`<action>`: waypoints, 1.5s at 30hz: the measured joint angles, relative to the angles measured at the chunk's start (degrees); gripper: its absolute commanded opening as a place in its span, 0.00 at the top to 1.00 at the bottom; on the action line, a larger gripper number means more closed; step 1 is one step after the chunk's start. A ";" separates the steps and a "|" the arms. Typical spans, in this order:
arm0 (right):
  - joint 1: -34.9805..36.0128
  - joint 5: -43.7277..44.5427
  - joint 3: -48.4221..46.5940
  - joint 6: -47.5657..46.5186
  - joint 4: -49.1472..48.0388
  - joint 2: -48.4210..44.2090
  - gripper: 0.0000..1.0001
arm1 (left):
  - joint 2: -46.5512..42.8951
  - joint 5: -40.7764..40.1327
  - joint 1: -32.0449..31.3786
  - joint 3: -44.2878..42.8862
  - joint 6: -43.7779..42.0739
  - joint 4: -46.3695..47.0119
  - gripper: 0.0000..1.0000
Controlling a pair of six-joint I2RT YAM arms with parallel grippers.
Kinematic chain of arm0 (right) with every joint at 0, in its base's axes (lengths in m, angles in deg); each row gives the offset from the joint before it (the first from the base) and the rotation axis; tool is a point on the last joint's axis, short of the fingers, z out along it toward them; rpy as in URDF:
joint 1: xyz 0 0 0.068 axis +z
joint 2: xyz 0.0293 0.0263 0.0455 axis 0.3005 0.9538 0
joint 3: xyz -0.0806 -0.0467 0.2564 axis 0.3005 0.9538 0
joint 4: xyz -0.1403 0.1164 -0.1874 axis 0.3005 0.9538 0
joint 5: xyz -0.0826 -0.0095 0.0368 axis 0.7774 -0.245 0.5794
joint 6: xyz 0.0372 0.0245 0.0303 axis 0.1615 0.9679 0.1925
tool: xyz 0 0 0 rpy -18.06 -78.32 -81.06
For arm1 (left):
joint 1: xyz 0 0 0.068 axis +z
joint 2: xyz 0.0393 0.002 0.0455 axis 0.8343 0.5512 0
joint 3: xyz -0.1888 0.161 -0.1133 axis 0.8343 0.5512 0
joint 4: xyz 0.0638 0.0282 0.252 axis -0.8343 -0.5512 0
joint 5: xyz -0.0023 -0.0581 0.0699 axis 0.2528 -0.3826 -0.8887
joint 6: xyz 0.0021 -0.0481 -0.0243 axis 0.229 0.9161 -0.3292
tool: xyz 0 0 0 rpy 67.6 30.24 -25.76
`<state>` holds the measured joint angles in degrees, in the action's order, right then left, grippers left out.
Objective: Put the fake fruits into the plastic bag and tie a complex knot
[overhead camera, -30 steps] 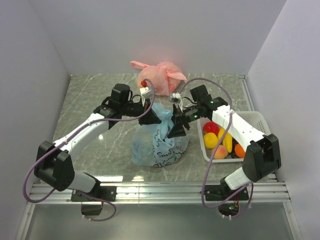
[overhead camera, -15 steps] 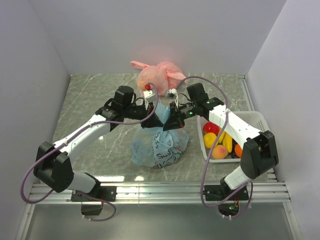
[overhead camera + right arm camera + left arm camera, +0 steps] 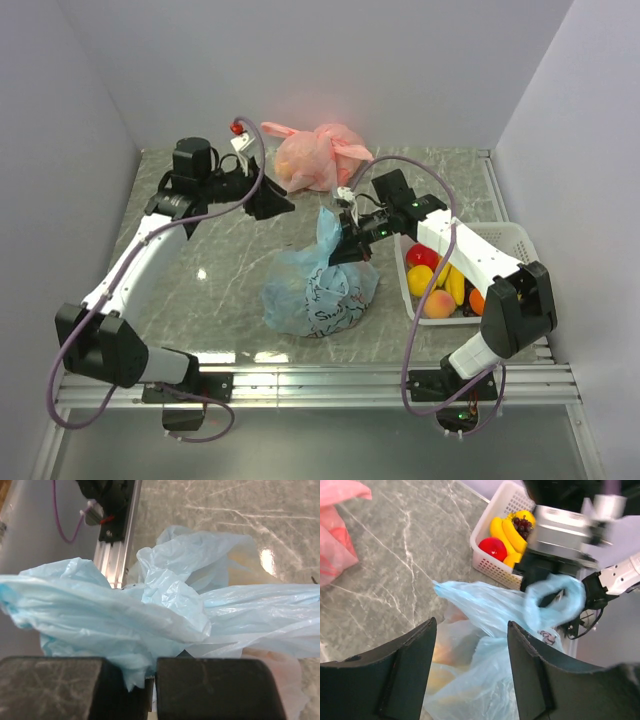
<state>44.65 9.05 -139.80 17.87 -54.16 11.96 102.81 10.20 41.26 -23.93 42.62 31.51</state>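
Note:
The light-blue plastic bag (image 3: 320,295) sits mid-table, bulging with pale fake fruits (image 3: 445,650) that show through its film. One twisted handle (image 3: 328,225) sticks up. My right gripper (image 3: 352,245) is shut on bunched handle plastic (image 3: 125,615), which is pinched between its fingers (image 3: 210,685). My left gripper (image 3: 270,203) hangs open to the bag's far left, apart from it. In the left wrist view its jaws (image 3: 472,625) are spread above the bag (image 3: 485,680) with nothing between them. More fake fruits (image 3: 440,280) lie in the basket: bananas (image 3: 507,532), a red one (image 3: 492,547), and grapes.
A white basket (image 3: 520,240) stands at the right, close behind my right arm. A knotted pink bag (image 3: 315,155) lies at the back centre, near the left gripper. The enclosure walls close in the table on the left, the right and the far side.
My left gripper has let go of the bag's handles, opened and drawn back to the far left. My right gripper has closed on the handle plastic and stayed by the bag.

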 measured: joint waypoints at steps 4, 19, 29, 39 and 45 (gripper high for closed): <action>1.25 0.46 -2.34 -10.32 5.53 0.02 1.00 | 5.68 1.11 0.07 -2.32 3.15 0.59 0.34; 4.22 3.02 -10.40 -38.86 22.95 3.32 1.00 | 16.20 15.61 -0.15 -3.10 16.96 13.09 0.30; 4.57 3.87 -10.49 -42.69 24.94 3.58 1.00 | 16.55 17.40 -1.90 -2.25 17.31 13.62 0.33; 4.92 4.15 -10.51 -44.87 26.51 3.58 1.00 | 17.38 15.02 -1.84 -2.08 14.69 11.30 0.37; 4.94 4.24 -10.73 -44.61 26.53 3.58 1.00 | 18.05 16.98 -1.84 -1.64 15.74 12.00 0.69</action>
<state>49.59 13.29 -150.53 -26.74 -27.63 15.55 120.86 27.18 39.42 -25.57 58.36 43.51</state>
